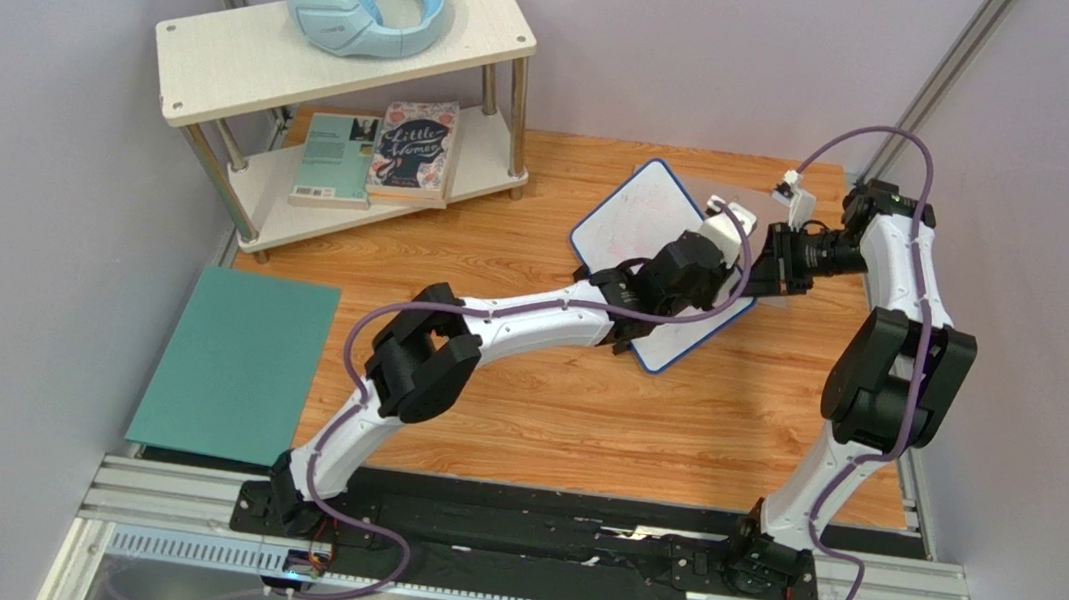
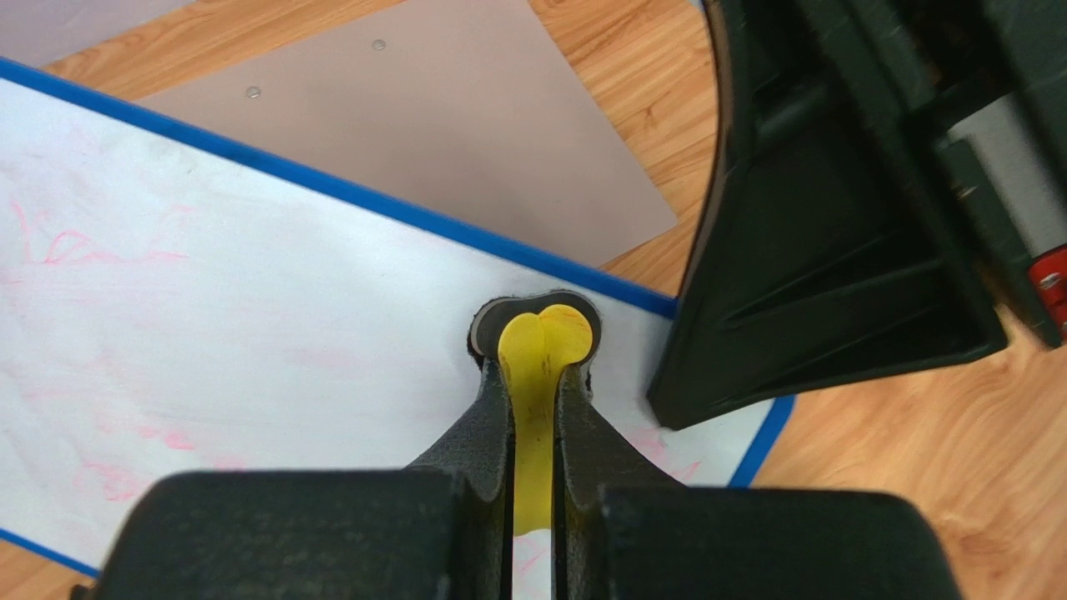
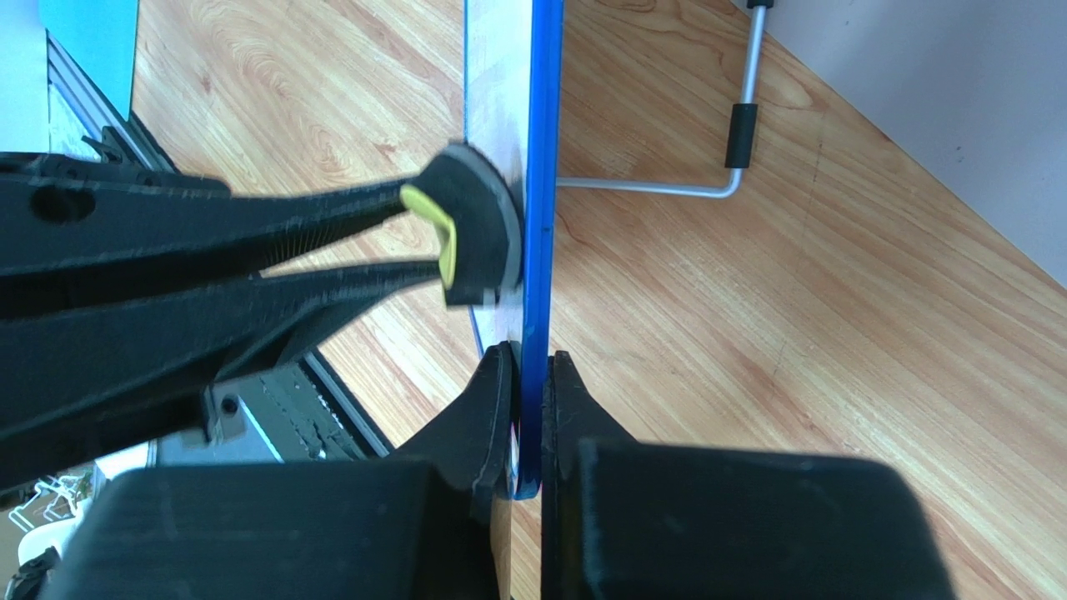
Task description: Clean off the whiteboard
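The whiteboard (image 1: 633, 221), white with a thin blue frame, is tilted up off the wooden table at the back middle. Faint pink scribbles (image 2: 113, 250) remain on its face (image 2: 251, 325). My left gripper (image 2: 536, 363) is shut on a small yellow eraser (image 2: 541, 344). The eraser's round dark pad (image 3: 482, 238) lies against the board's face near its right edge. My right gripper (image 3: 531, 363) is shut on the board's blue frame (image 3: 542, 150), seen edge-on. In the top view both grippers meet at the board's right side, left (image 1: 697, 258) and right (image 1: 769, 259).
A white two-level shelf (image 1: 221, 53) at the back left carries blue headphones (image 1: 363, 1) on top and books (image 1: 384, 147) below. A teal mat (image 1: 239, 365) lies at the left. A grey sheet (image 2: 426, 113) and a bent metal wire (image 3: 701, 190) lie behind the board.
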